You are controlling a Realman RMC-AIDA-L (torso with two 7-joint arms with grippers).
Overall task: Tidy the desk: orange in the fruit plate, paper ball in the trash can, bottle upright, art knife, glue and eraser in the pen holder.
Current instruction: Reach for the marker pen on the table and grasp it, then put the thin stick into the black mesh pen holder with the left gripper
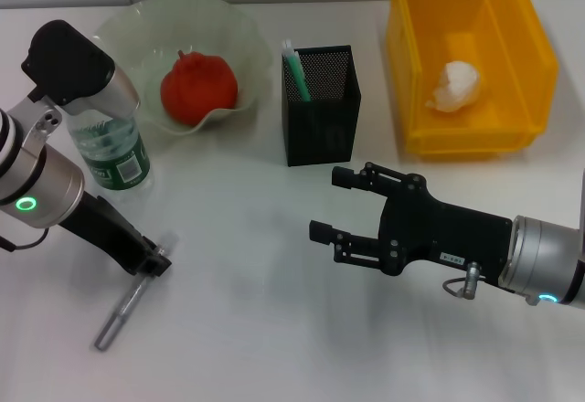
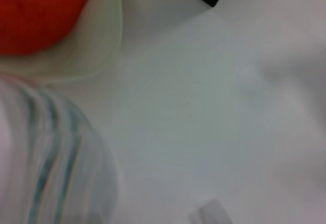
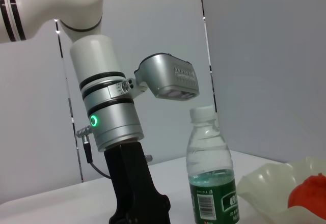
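Note:
The orange (image 1: 198,87) lies in the pale-green fruit plate (image 1: 137,27). The paper ball (image 1: 455,85) rests in the yellow trash can (image 1: 530,64). The bottle (image 1: 111,155) stands upright beside the plate, its top hidden behind my left wrist. A green-and-white stick (image 1: 294,68), seemingly the glue, stands in the black mesh pen holder (image 1: 320,132). The grey art knife (image 1: 123,311) lies on the table, with my left gripper (image 1: 154,262) down at its upper end. My right gripper (image 1: 326,203) hovers open and holds nothing, in front of the pen holder. The eraser is out of view.
In the right wrist view my left arm stands beside the bottle (image 3: 211,178), with the fruit plate (image 3: 265,183) and orange (image 3: 309,198) past it. The left wrist view shows the bottle (image 2: 51,158) close by, the orange (image 2: 35,10) and white table.

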